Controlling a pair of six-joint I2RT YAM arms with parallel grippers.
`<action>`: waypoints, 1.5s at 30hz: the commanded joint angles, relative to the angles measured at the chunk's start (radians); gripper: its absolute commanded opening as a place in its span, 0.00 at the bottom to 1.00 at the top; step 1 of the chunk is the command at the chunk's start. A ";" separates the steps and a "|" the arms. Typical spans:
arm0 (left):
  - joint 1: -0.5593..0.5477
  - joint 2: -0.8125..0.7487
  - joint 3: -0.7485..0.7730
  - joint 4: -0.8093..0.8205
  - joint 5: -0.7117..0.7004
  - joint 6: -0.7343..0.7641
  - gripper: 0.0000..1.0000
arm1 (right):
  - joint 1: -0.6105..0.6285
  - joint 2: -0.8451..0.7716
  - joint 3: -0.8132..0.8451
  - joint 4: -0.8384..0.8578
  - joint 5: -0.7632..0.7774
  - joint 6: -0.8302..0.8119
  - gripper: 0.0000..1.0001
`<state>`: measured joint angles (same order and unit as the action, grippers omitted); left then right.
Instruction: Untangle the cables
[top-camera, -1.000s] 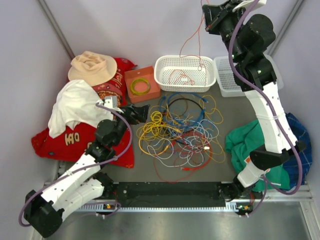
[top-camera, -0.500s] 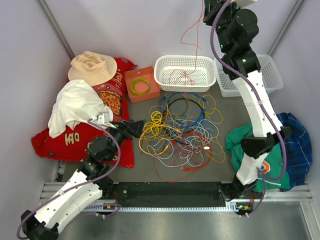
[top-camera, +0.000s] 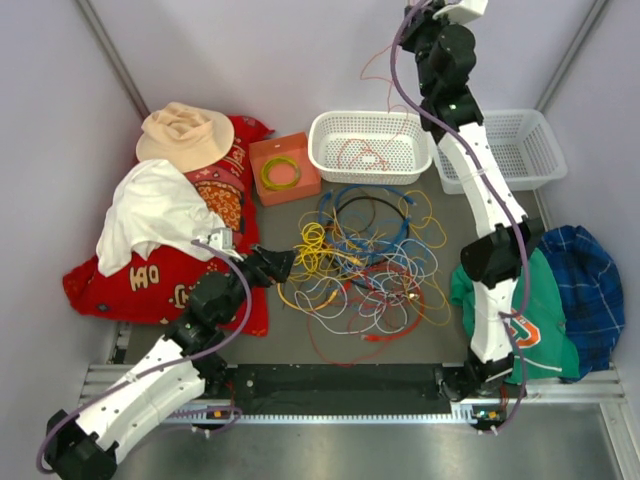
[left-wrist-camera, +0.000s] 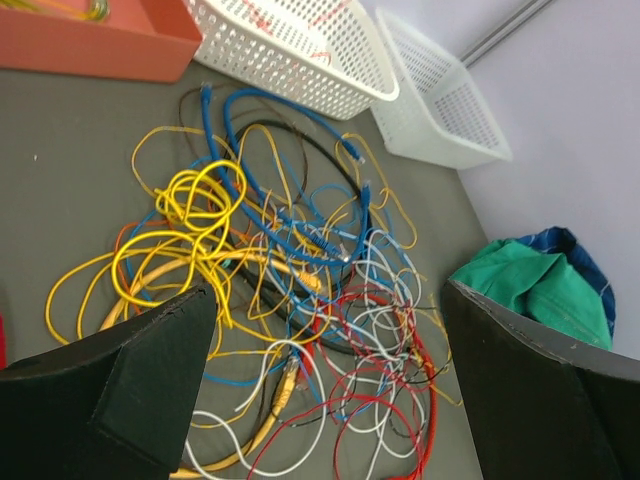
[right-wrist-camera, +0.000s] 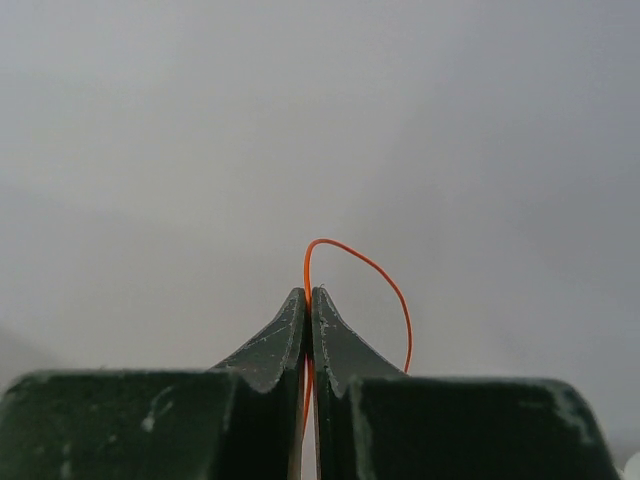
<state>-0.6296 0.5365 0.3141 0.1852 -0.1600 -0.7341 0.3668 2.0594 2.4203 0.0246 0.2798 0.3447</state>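
Cables (top-camera: 365, 265) heaped in a knot at table centre: yellow loops on the nine o'clock side, blue toward twelve, red and white toward five. Left gripper (top-camera: 283, 262) sits at the heap's nine o'clock edge with its jaws spread wide, and the wrist view shows yellow loops between them. Right gripper (right-wrist-camera: 309, 300) is up high at twelve o'clock, jaws pressed together on a thin orange wire (right-wrist-camera: 306, 268). That strand trails down into the white basket (top-camera: 318, 150) at twelve o'clock of the pile.
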 joint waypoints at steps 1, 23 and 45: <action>-0.002 0.054 -0.030 0.112 0.028 -0.010 0.99 | -0.023 0.059 -0.036 0.045 0.009 0.025 0.00; -0.001 0.141 0.074 -0.022 -0.079 0.015 0.98 | 0.109 -0.336 -0.626 -0.209 -0.116 -0.009 0.92; 0.001 0.234 0.344 -0.541 -0.089 -0.010 0.99 | 0.429 -0.950 -1.655 -0.420 0.016 0.257 0.75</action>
<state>-0.6292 0.8375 0.7029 -0.3634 -0.2798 -0.7136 0.7944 1.1999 0.7864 -0.3500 0.2203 0.5297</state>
